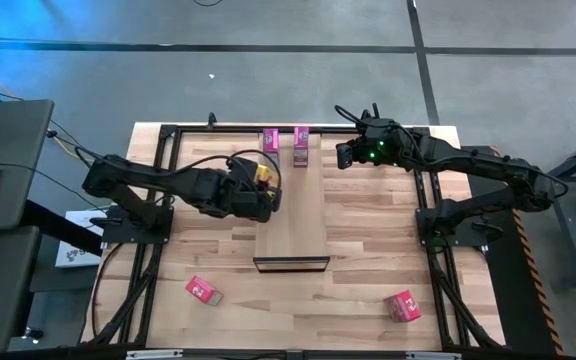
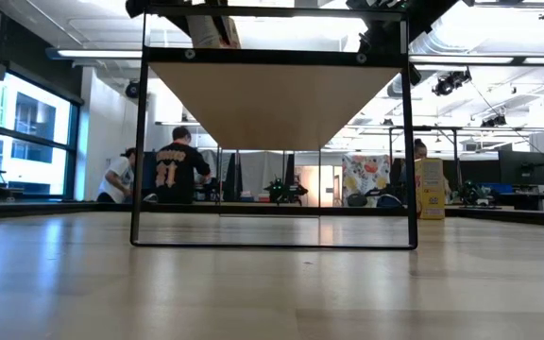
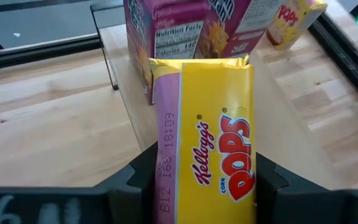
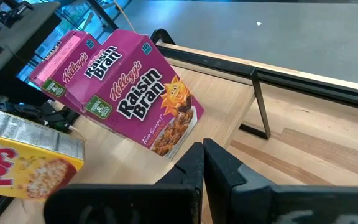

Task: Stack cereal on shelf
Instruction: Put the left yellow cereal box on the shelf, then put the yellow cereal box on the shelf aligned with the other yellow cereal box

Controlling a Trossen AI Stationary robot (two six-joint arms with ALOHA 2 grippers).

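The shelf (image 1: 293, 220) is a pale plank raised on a dark frame (image 2: 272, 244). Two magenta boxes (image 1: 270, 140) (image 1: 301, 146) stand upright on its far end, also seen in the right wrist view (image 4: 138, 93). My left gripper (image 1: 264, 190) hovers at the plank's left edge, opening around a yellow box (image 3: 207, 137). My right gripper (image 1: 342, 156), shut and empty (image 4: 202, 155), hangs just right of the magenta boxes. A second yellow box (image 2: 430, 189) stands upright on the table, right of the shelf. Two red-pink boxes (image 1: 204, 291) (image 1: 402, 306) lie on the near tabletop. My left gripper has the yellow box between its two fingers (image 3: 140, 180), which sit on its two long sides (image 3: 166, 155). The fingers run along the box, which reaches forward past them toward the magenta boxes with its printed face up. Whether its underside touches the plank does not show.
Dark metal frame rails (image 1: 163, 180) (image 1: 430, 200) run along the table's left and right sides. The plank's middle and near part (image 1: 293, 240) is bare. People sit in the room beyond the table (image 2: 173, 175).
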